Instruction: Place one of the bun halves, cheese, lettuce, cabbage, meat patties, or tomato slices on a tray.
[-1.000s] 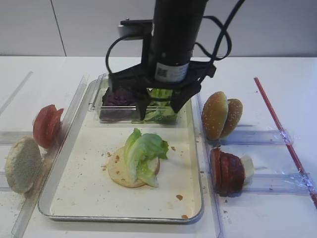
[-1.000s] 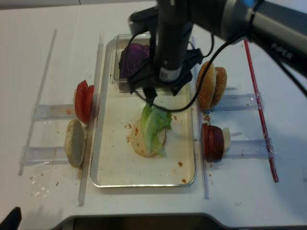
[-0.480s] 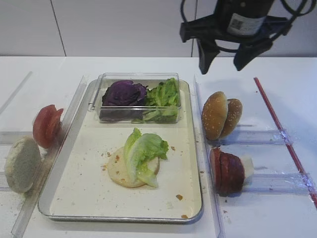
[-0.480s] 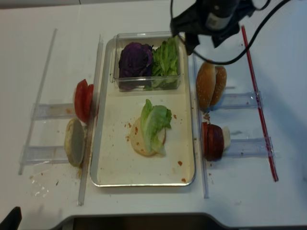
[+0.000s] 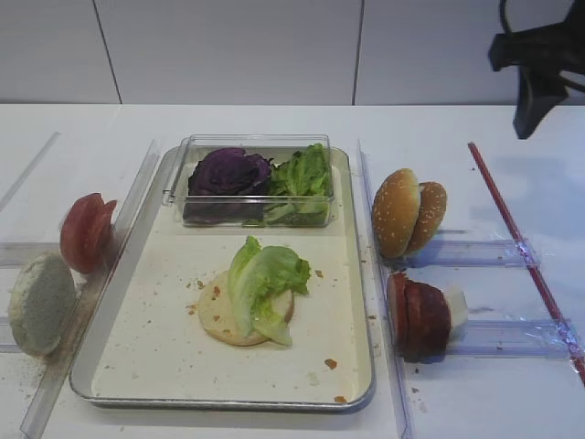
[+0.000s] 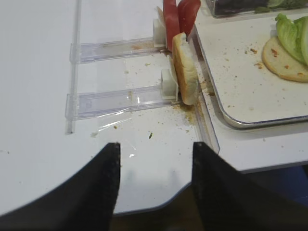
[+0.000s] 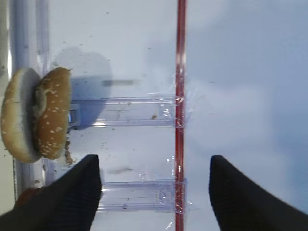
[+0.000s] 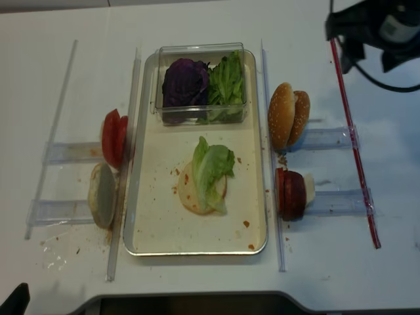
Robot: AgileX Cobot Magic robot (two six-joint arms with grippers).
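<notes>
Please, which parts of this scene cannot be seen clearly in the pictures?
- Bun disc on the tray: the lettuce leaf covers its middle in both high views.
- Cheese: mostly hidden behind the meat patties; high view.
- Right gripper: only the jaw tips show, at the bottom edge of the right wrist view.
- Box contents: lower leaves blurred behind the clear wall.
</notes>
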